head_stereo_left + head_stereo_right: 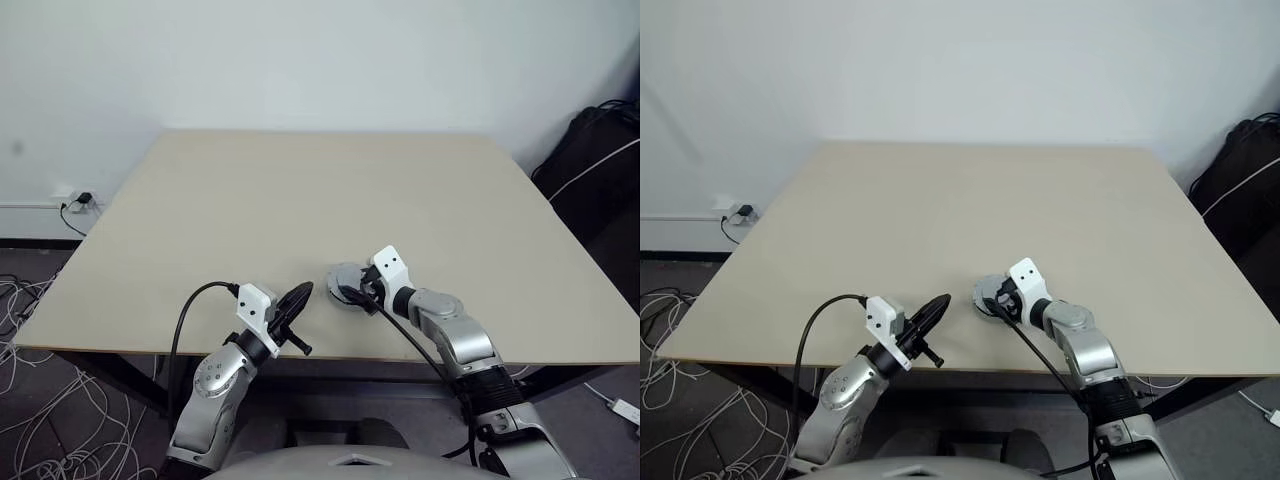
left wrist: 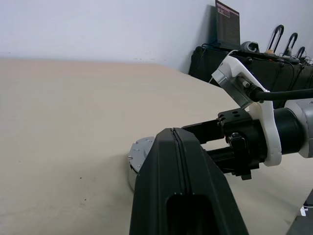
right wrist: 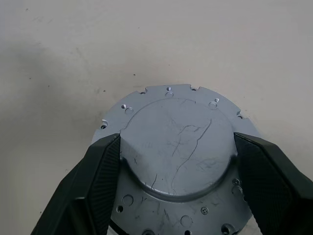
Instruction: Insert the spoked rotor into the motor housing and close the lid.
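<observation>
A round silver lid (image 3: 168, 100) with a raised middle and small holes around its rim lies flat on the motor housing (image 1: 338, 276), near the table's front edge. The housing's inside and the spoked rotor are hidden under it. My right gripper (image 1: 352, 291) reaches down over the lid. Its two black fingers (image 3: 100, 176) stand wide apart against opposite sides of the raised middle. My left gripper (image 1: 298, 295) hovers shut and holds nothing, a little to the left of the housing above the front edge. Its closed tip (image 2: 175, 137) points toward the right gripper.
The beige table (image 1: 320, 200) stretches far beyond the housing. Black bags (image 1: 600, 160) with a white cable stand off its right side. Loose cables (image 1: 40, 400) lie on the floor at the left, below a wall socket (image 1: 78, 201).
</observation>
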Controlling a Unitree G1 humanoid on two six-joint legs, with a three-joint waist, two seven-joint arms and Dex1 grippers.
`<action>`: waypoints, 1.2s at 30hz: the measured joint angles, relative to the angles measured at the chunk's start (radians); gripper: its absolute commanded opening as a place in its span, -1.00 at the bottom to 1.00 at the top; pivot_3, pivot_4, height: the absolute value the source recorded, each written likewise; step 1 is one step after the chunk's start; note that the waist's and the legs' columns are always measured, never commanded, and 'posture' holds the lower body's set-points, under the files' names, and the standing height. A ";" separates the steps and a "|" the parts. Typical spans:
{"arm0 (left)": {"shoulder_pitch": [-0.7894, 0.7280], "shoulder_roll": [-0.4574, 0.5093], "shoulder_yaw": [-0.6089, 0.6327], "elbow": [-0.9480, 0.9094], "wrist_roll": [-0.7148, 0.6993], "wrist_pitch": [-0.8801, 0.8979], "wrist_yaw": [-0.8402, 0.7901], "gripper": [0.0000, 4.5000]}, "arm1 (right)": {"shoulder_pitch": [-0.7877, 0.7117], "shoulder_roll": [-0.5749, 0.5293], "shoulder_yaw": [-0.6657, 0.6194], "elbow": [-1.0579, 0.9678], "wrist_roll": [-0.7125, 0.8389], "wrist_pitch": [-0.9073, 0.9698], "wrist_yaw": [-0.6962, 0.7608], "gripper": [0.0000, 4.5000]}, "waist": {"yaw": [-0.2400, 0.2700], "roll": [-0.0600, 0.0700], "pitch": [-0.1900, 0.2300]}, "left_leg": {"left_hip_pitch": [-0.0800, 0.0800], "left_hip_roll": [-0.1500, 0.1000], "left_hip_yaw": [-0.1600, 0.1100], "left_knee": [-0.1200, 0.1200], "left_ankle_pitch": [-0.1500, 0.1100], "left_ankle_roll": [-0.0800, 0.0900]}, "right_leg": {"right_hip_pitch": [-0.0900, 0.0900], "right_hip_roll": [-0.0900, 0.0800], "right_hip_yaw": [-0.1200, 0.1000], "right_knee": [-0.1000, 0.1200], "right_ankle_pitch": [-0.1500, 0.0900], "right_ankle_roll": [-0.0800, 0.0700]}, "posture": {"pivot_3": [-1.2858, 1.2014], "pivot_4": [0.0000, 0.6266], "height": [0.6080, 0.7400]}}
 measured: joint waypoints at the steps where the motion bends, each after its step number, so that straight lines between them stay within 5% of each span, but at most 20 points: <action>1: 0.000 0.000 0.000 -0.001 0.000 0.001 0.003 -1.00 | 0.002 0.005 -0.002 -0.002 0.001 0.000 -0.007 0.43 | 0.000 0.000 0.000 | 0.000 0.000 0.000 0.000 0.000 0.000 | 0.000 0.000 0.000 0.000 0.000 0.000 | 0.03 -1.00 1.00; 36: -0.003 -0.017 0.006 -0.021 0.071 0.030 0.140 -1.00 | -0.041 -0.096 0.080 -0.106 -0.025 0.190 0.013 0.43 | 0.020 0.001 0.000 | 0.001 0.000 0.000 0.000 0.000 0.000 | 0.002 -0.001 -0.001 -0.001 0.000 0.000 | 0.03 -1.00 1.00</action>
